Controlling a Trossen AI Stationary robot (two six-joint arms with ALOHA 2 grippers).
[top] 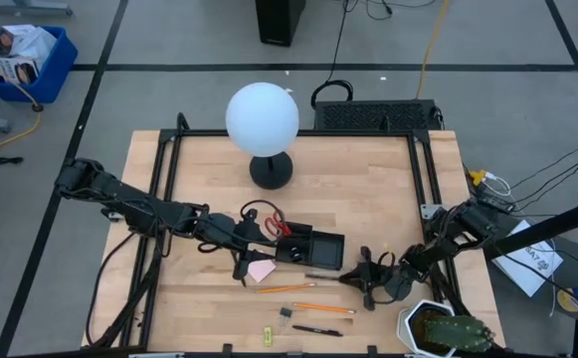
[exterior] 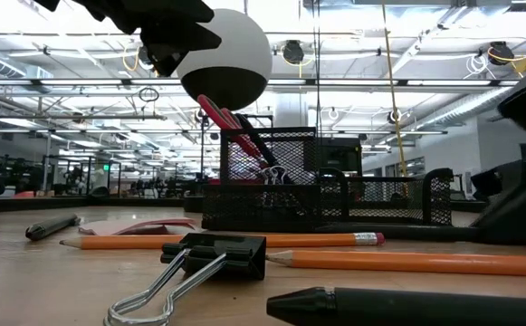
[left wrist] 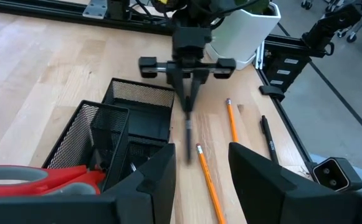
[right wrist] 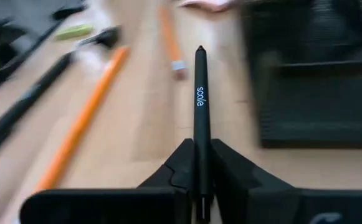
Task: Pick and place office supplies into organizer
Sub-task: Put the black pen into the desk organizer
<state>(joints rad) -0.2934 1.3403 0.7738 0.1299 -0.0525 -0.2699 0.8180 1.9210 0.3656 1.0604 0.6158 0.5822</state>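
The black mesh organizer sits mid-table, and the red-handled scissors stick out of its left compartment. My left gripper hangs open at the organizer's left end, above the pink sticky-note pad; its fingers frame the table in the left wrist view. My right gripper is shut on a black pen just near of the organizer. Two orange pencils, a black clip, another black pen and a yellow-green piece lie nearer the table's near edge. My right gripper pinches the black pen between its two fingers at the pen's rear part. The fingers come level from the table's right and lie along the pen. The pen's front end sticks out toward the table's left, close over the tabletop; whether it touches the wood I cannot tell.
The white globe lamp on its round black base stands behind the organizer. A white pot with a cactus sits at the near right corner. Black frame rails run along both table sides.
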